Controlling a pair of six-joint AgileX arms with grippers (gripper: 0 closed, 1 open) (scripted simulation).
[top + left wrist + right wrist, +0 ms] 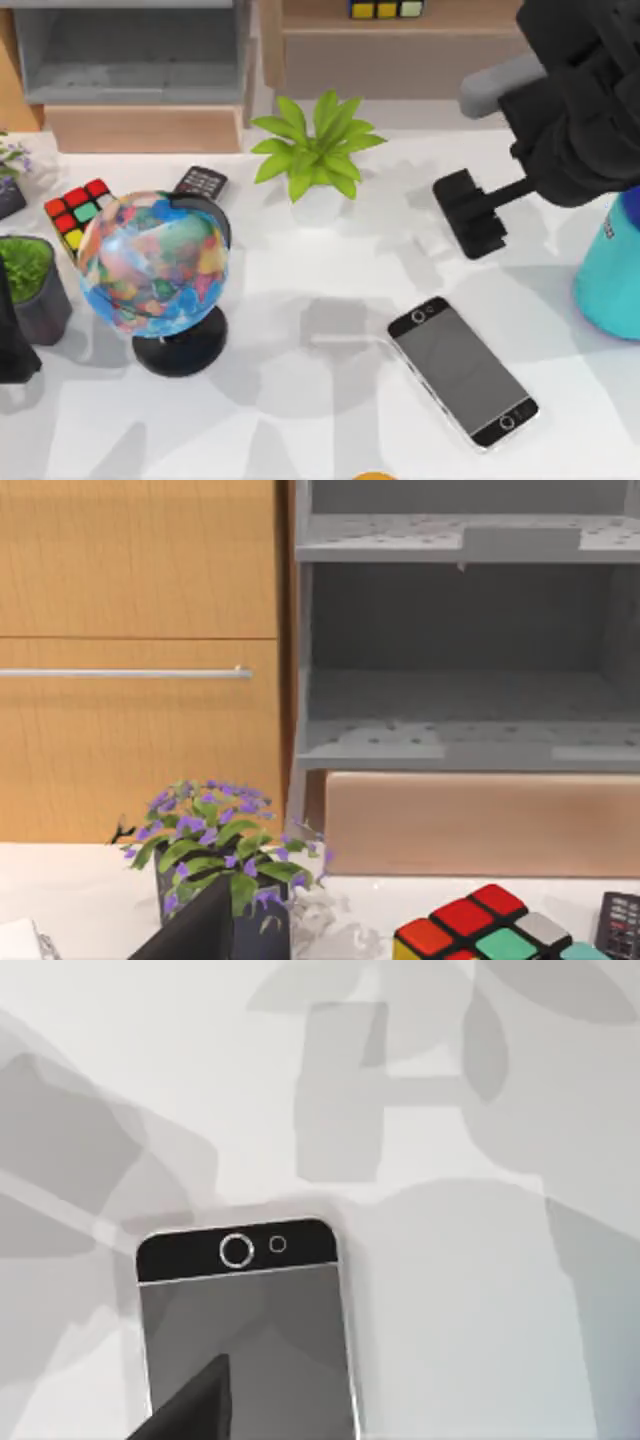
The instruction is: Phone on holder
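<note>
The table (pixel 300 420) is white and carries all items listed below. The right arm (pixel 585 90) occupies the far right corner of the top view, above the table; whether the fingers of its gripper are open or closed cannot be determined. The left arm's gripper state cannot be determined either.

A teal bottle (pixel 612 270) stands at the right edge of the table. A globe (pixel 153 262) on a black base stands left of centre. The phone (pixel 462 371) lies flat on the table, screen up, in the near right area, set diagonally with one black bezel toward the centre and the other toward the near right. It is well apart from the black finger of the right gripper, which is farther back, between the phone and the rest of the right arm. In the right wrist view the phone (pixel 245 1330) lies flat directly below the camera, one bezel with its round button visible.

A green leafy plant (pixel 318 150) in a white pot stands far centre. A dark potted plant (pixel 30 280) stands at the left edge. A colour cube (pixel 78 212) sits just behind the globe on its left, and a small dark keypad device (pixel 201 183) lies just behind the globe on its right.
</note>
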